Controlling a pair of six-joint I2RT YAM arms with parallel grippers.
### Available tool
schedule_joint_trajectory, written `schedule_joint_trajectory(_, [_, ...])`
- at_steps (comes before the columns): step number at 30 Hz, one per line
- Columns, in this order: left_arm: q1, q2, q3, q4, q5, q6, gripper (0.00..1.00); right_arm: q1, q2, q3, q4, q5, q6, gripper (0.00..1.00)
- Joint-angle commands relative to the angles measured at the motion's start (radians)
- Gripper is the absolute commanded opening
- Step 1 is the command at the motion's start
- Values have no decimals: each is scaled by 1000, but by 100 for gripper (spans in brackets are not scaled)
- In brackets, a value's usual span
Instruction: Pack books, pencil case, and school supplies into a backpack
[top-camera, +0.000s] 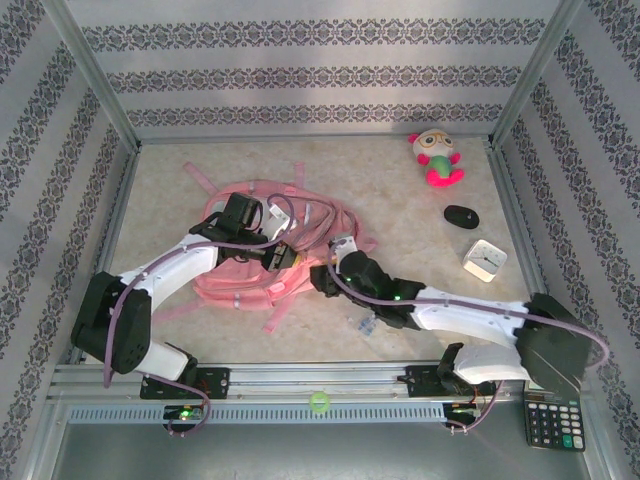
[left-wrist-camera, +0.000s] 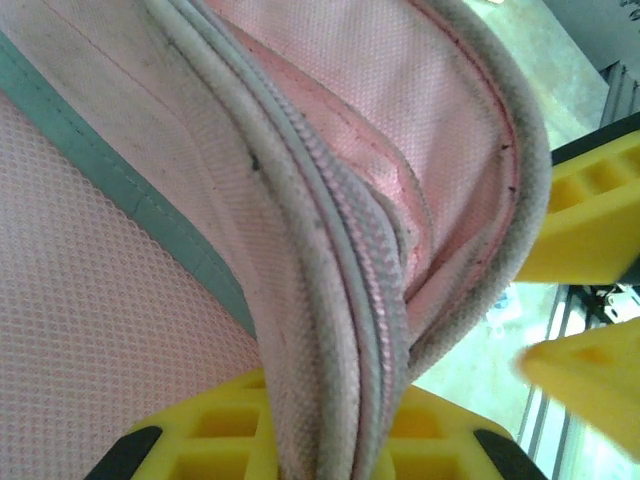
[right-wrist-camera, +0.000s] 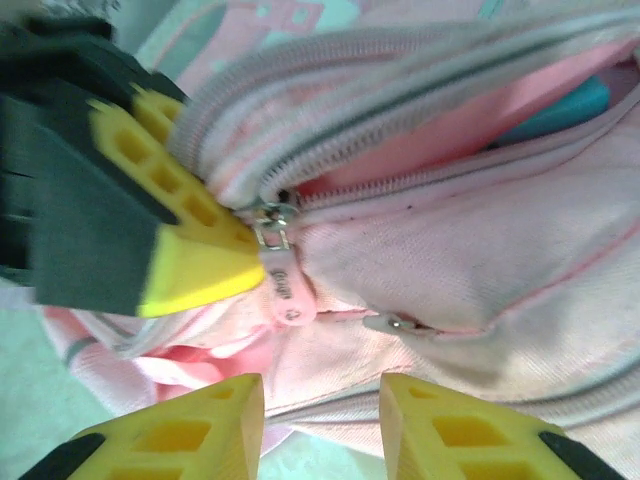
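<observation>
The pink backpack (top-camera: 250, 270) lies at the table's middle with its main zip partly open. My left gripper (top-camera: 283, 255) (left-wrist-camera: 335, 420) is shut on the backpack's zipper edge (left-wrist-camera: 330, 250), the fabric pinched between its yellow fingers (right-wrist-camera: 180, 220). Just right of it, my right gripper (top-camera: 322, 275) (right-wrist-camera: 320, 400) is open, nothing between its fingers, a little below the pink zipper pull (right-wrist-camera: 285, 285). A teal-blue item (right-wrist-camera: 565, 108) shows inside the opening; I cannot tell what it is. A clear packet of the school supplies (top-camera: 362, 325) lies on the table near the backpack. Books and pencil case are out of view.
A pink-and-green plush toy (top-camera: 437, 158) sits at the back right, with a black oval object (top-camera: 461, 215) and a white square clock (top-camera: 485, 259) nearer. A black calculator (top-camera: 555, 425) lies off the table's front right corner. A green ball (top-camera: 319, 402) rests on the front rail.
</observation>
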Motion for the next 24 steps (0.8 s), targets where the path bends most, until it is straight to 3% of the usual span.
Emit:
schedule_joint_trajectory(1, [-2, 33, -8, -28, 127, -123, 0, -19, -106, 6, -61, -83, 0, 36])
schedule_joint_trajectory(6, [-2, 29, -21, -25, 129, -156, 0, -37, -87, 91, -133, -138, 17, 36])
schedule_joint_trajectory(14, [-3, 60, 3, -29, 146, -189, 0, -44, 90, 217, -148, -81, 20, 36])
schedule_joint_trajectory(24, [-3, 72, 21, -22, 175, -196, 0, -89, 168, 220, -134, -108, 9, 32])
